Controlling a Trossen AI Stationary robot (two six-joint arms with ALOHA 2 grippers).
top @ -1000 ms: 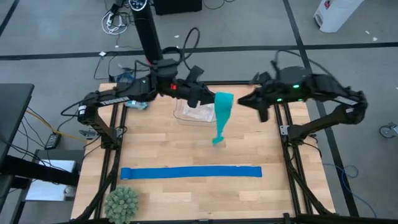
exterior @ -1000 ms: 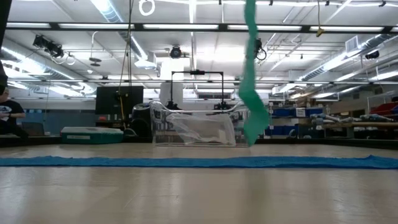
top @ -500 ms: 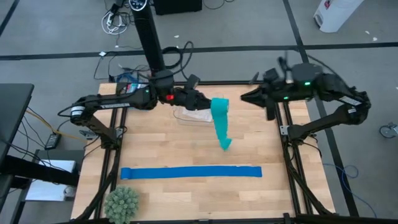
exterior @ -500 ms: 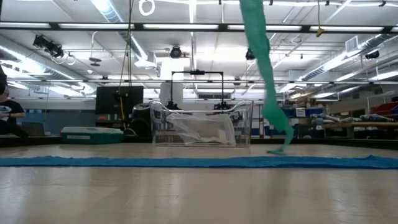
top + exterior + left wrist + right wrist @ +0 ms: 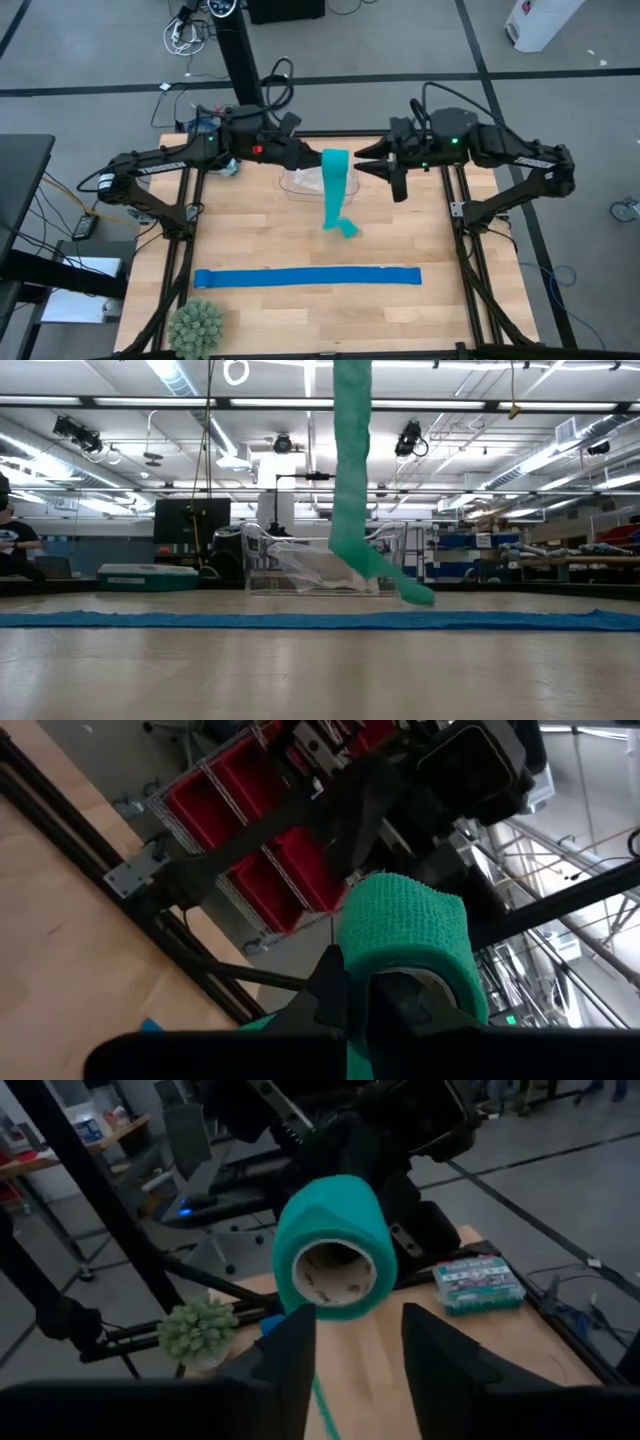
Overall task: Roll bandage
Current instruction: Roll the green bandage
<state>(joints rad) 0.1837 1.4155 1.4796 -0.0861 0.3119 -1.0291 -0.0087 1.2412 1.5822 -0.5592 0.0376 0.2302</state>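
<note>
teal bandage (image 5: 335, 190) is partly rolled, held high near twelve o'clock over the table (image 5: 300, 310) by the left gripper (image 5: 312, 163), shut on its roll, while the right gripper (image 5: 372, 166) waits open beside it, and a long tail hangs unrolled.

The bandage (image 5: 335, 190) at frame centre is matt, crinkly teal cloth wound on a smooth pale core; the table (image 5: 250, 240) below is light wood; upper centre, a clear plastic container (image 5: 320, 565).
</note>
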